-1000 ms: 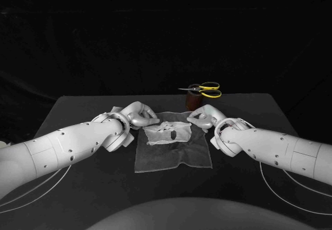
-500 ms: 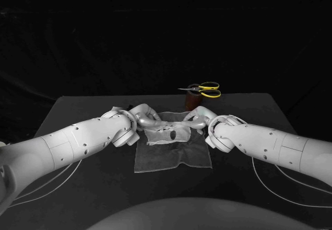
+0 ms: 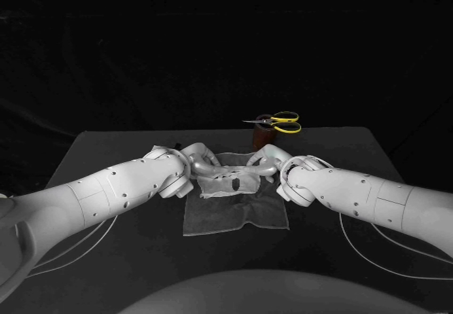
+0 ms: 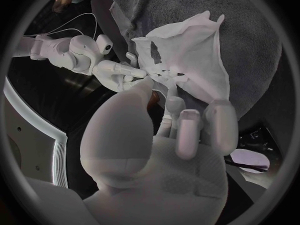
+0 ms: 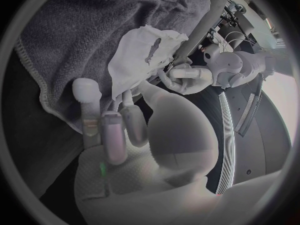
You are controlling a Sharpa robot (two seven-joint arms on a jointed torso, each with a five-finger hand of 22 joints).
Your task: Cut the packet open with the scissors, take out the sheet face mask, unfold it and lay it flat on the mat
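One sheet face mask (image 3: 230, 185) sits on the 12 o'clock half of one grey mat (image 3: 236, 214) spread mid-bench (image 3: 113, 147), with its far edge raised off the cloth. Two robot hands meet over it. The left robot hand (image 3: 201, 163) is at its 10 o'clock and the right robot hand (image 3: 269, 163) at its 2 o'clock, each pinching the mask's edge between thumb and fingers. One pair of yellow-handled scissors (image 3: 280, 122) rests atop one brown holder (image 3: 262, 138) at the mat's 1 o'clock.
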